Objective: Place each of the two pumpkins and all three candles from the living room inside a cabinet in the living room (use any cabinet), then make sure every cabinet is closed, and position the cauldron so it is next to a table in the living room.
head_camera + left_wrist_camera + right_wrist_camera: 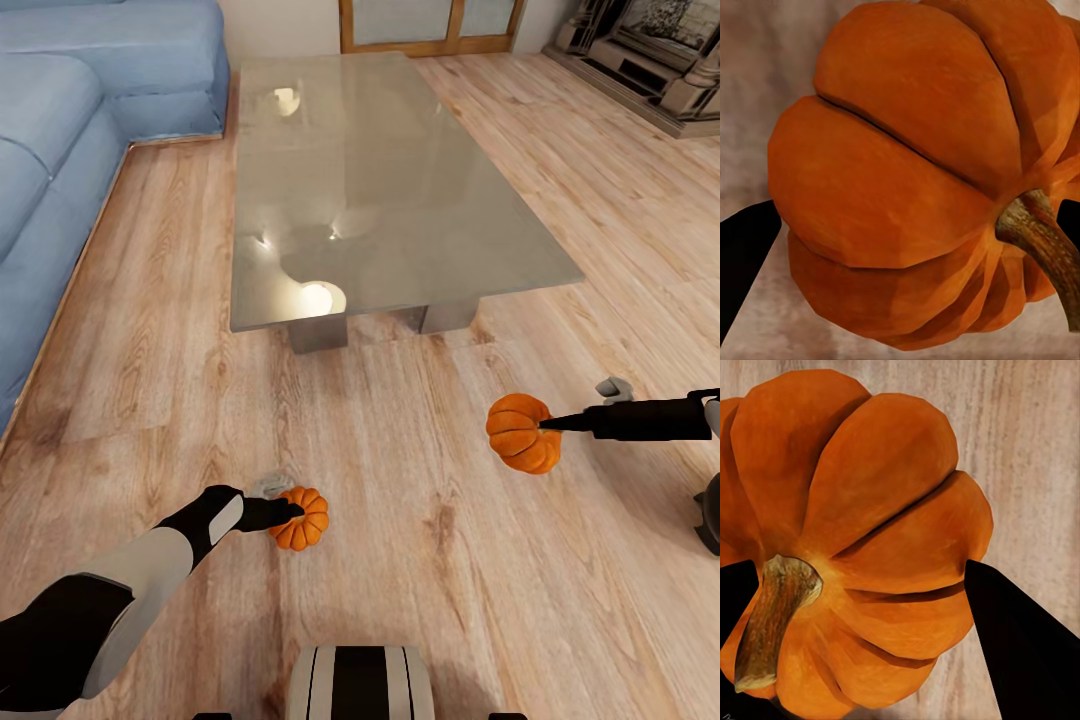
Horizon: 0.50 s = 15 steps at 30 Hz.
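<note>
Two bright-orange ribbed pumpkins hang in my grippers over the wooden floor, in front of the glass-topped table (400,200). My left gripper (288,514) is shut on the smaller-looking pumpkin (305,520), low near the floor. In the left wrist view this pumpkin (907,187) shows its brown stem between dark fingers (742,255). My right gripper (548,425) is shut on the other pumpkin (520,435), at the right. Black fingers (1020,645) flank that pumpkin (870,510) in the right wrist view. Candles and cabinet are out of view.
A blue sofa (60,150) runs along the left. A grey stone fireplace surround (650,60) stands at the back right, and a wood-framed door (430,25) behind the table. The black cauldron (708,515) is cut off at the right edge. Open floor lies between my arms.
</note>
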Tool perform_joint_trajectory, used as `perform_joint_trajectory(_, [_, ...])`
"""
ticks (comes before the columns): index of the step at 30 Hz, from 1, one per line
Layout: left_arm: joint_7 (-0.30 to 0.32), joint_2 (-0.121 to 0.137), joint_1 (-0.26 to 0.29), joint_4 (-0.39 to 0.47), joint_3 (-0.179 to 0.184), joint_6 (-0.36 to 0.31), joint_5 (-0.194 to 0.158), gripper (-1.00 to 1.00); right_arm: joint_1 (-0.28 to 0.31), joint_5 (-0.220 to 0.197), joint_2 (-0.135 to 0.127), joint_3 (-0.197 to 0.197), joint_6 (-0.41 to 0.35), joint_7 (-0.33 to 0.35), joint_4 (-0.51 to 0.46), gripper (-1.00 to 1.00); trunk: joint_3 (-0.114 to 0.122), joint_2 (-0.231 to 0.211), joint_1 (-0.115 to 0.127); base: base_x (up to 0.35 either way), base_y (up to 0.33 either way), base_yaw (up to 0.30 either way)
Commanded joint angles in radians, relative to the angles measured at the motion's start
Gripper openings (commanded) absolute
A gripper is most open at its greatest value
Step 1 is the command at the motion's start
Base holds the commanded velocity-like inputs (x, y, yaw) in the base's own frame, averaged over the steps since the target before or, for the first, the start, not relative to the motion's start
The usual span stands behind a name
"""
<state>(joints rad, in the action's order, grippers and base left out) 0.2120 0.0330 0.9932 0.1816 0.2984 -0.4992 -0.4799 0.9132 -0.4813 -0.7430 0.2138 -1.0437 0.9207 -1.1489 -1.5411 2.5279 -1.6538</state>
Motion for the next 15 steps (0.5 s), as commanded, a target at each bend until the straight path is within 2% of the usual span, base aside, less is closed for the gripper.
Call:
perform_joint_trajectory(1, [0.001,0.001,-0.001,0.001,0.008,0.000,0.017,-1.00,0.001,0.000,-0.001,0.002,-0.004,0.001,0.000,-1.00,-0.001,0.000,0.000,0.000,0.000,0.000])
perform_joint_trajectory(5, [0.000,0.001,-0.001,0.001,0.008,0.000,0.017,-1.00,0.001,0.000,-0.001,0.001,-0.004,0.001,0.000,-1.00,-0.001,0.000,0.000,0.000,0.000,0.000])
perform_joint_trajectory(15, [0.003,0.001,-0.001,0.001,0.007,0.000,0.016,-1.00,0.001,0.001,0.000,0.001,-0.004,0.001,0.000,-1.00,0.038,-0.002,0.004,0.000,0.000,0.000])
